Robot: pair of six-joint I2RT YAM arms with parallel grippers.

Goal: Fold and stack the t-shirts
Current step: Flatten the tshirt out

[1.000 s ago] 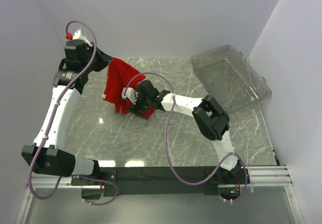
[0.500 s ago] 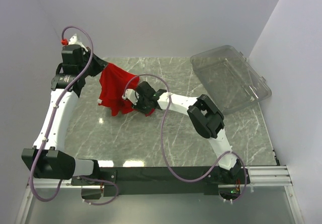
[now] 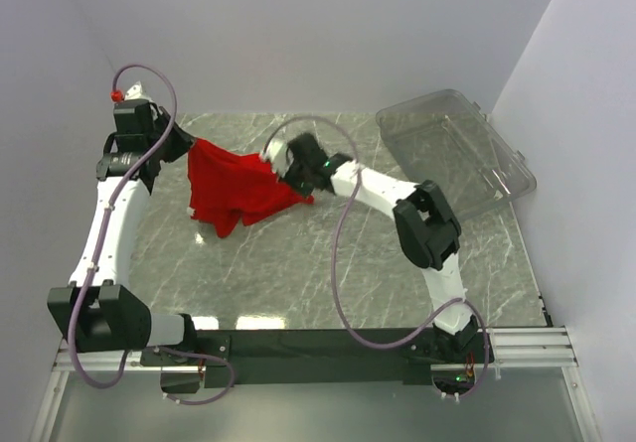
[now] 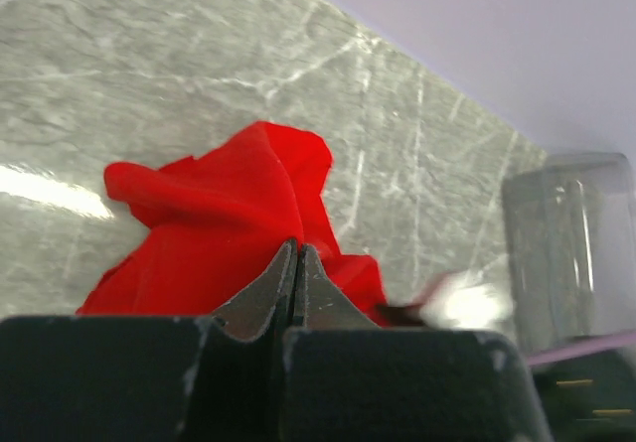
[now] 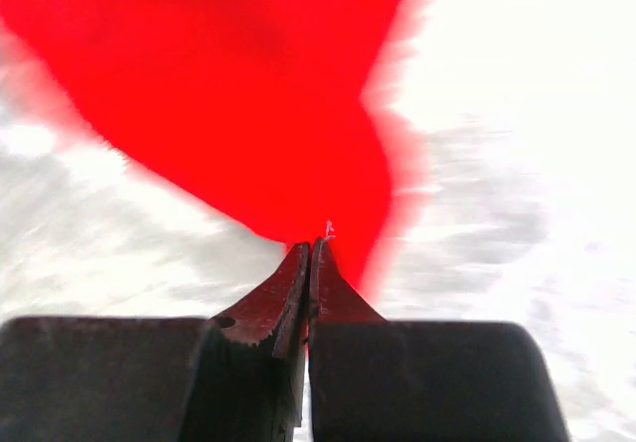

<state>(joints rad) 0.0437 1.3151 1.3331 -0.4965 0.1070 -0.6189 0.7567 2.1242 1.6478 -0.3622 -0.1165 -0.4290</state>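
Overhead, the red t-shirt [image 3: 238, 189] stretches wide — wrist views show left fingers [image 4: 268, 288] and right fingers [image 5: 285, 288] pinching it.

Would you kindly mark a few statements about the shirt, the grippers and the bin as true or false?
1. The left gripper and right gripper are both shut on the red t-shirt. True.
2. The t-shirt lies inside the clear plastic bin. False: it is held between the grippers, left of the bin.
3. The bin sits at the far right corner of the table. True.
4. The t-shirt is folded flat. False: it is bunched and creased.
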